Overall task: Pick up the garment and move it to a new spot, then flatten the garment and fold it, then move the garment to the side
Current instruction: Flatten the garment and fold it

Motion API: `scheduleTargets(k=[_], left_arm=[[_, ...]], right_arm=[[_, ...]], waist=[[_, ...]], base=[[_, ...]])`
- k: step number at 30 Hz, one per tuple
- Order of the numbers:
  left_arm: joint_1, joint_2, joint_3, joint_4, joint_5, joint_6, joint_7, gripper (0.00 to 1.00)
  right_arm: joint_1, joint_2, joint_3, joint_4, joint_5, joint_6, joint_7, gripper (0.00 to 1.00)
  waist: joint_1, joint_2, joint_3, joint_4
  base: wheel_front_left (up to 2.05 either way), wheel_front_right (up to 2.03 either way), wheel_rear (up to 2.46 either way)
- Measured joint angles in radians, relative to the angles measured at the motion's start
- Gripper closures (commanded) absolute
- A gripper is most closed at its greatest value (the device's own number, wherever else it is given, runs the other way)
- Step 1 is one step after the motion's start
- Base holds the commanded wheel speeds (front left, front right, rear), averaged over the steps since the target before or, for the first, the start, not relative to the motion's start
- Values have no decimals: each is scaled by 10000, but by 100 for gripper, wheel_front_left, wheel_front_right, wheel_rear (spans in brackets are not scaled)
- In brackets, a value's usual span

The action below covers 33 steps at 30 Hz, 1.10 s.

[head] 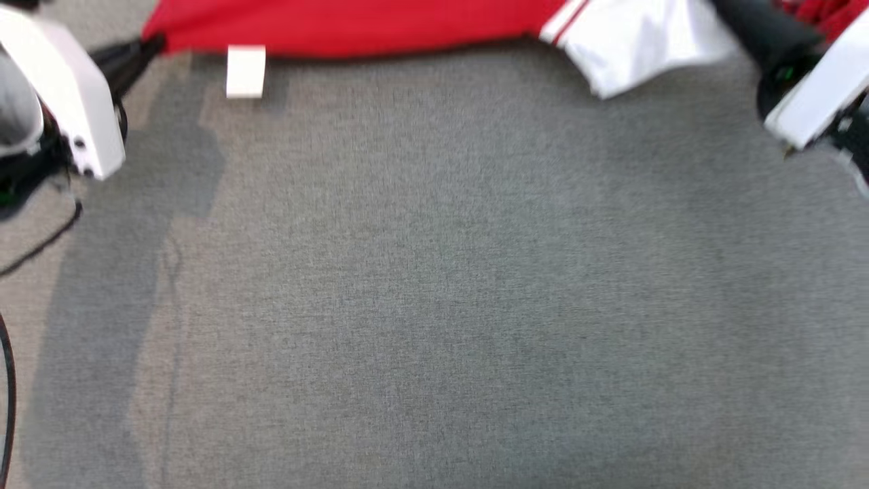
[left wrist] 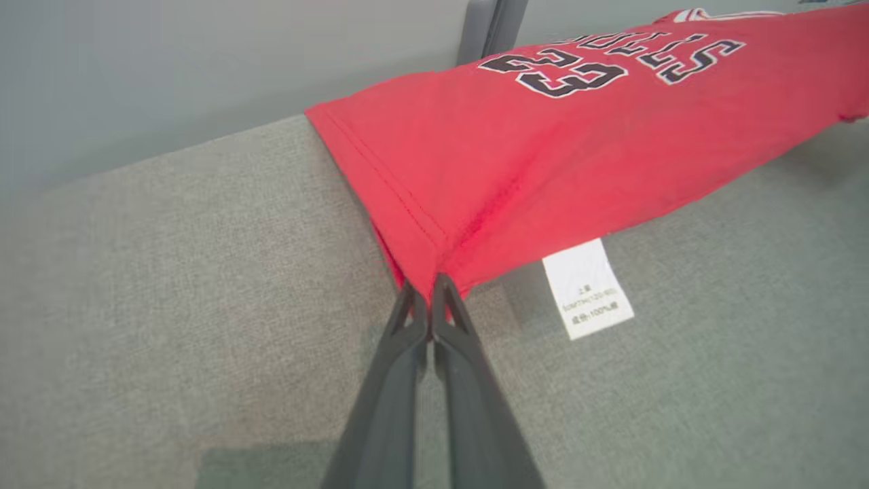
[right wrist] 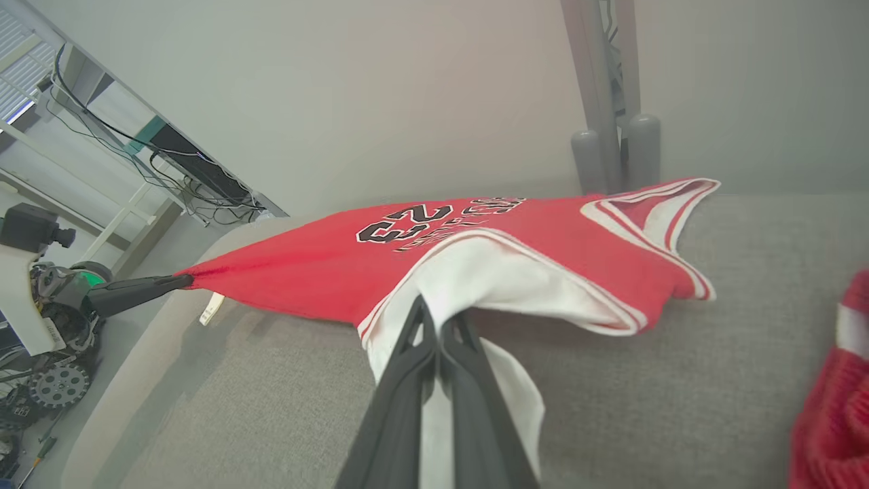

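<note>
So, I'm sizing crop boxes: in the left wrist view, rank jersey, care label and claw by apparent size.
Largest: red jersey. Then the left claw, though nearness to the camera inflates it. Smallest: white care label.

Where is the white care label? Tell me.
In the left wrist view the white care label hangs from the red jersey's lower edge, just right of the left gripper pinching its hem.
</note>
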Motion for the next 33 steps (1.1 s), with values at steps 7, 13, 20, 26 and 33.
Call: scheduleTargets(k=[7,13,20,26,33], left_arm=[[1647,589,-52,-708,-1358,0,433,100],[2867,1022,-84,-1442,-1804,0,545,100],[4160,1664,-102,-2318,-2387,0,376,100],[5580,2619,-113,-4098,-2665,339,-136,100],[7187,3371,-123,-5963,-2725,1208,-1081,100]], right_arm=[[1675,-240,646,-573,817,0,244,100],[3149,-773,732,-1135,1699,0,188,100],[4730,-1452,800,-2036,2311,0,-84,100],[6087,-2240,1020,-2905,2633,0,-485,100],[7492,-3126,1427,-3875,2968,0,-1151,100]], waist=[[0,0,-1469,-70],[0,0,-2781,-34],[-1,1,-3877,28],[-1,1,-4506,-19],[-1,1,-4720,11]], base=[[0,0,0],[0,0,0],[0,0,0],[0,0,0],[0,0,0]])
